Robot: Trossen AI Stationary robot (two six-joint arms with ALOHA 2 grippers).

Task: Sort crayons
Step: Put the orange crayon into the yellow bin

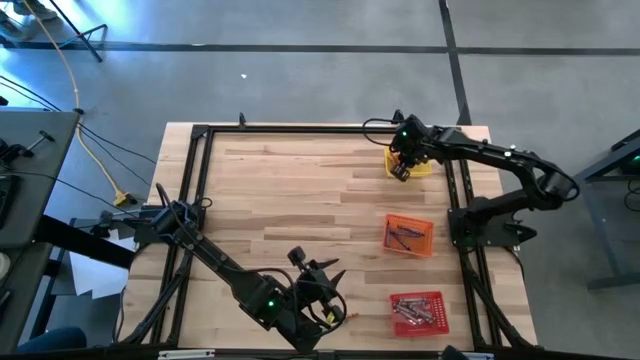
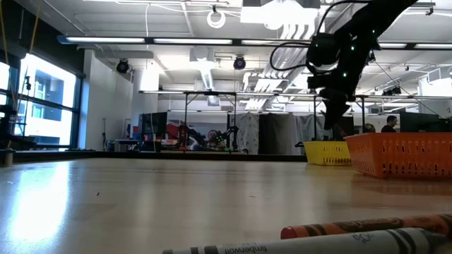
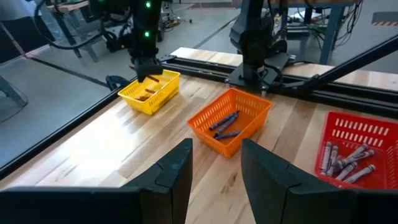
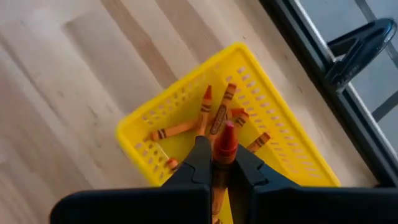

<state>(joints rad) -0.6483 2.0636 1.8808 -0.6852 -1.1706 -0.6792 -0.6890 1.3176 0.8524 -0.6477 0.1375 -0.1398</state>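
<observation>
While the left gripper (image 1: 322,290) waits raised at the near edge of the table (image 1: 300,190) with its fingers apart and nothing between them, the work is on the far right. Two loose crayons (image 2: 353,233), one grey and one orange, lie on the wood close to the low camera. Going right, the red tray (image 1: 417,312) near the front holds a heap of grey ones, the orange tray (image 1: 408,235) beyond it a few dark blue ones, and the yellow tray (image 4: 186,118) at the far right corner several orange ones. Over that yellow tray hangs the right gripper (image 4: 217,163), pinched tight on a reddish-orange crayon (image 4: 224,144) that points tip-up, away from the pile. A crayon should be light and stiff, but its wax is brittle and its paper sleeve smooth, so it may roll or snap under a hard squeeze. Take it across the middle of the wrapped shaft, not at the bare tip.
</observation>
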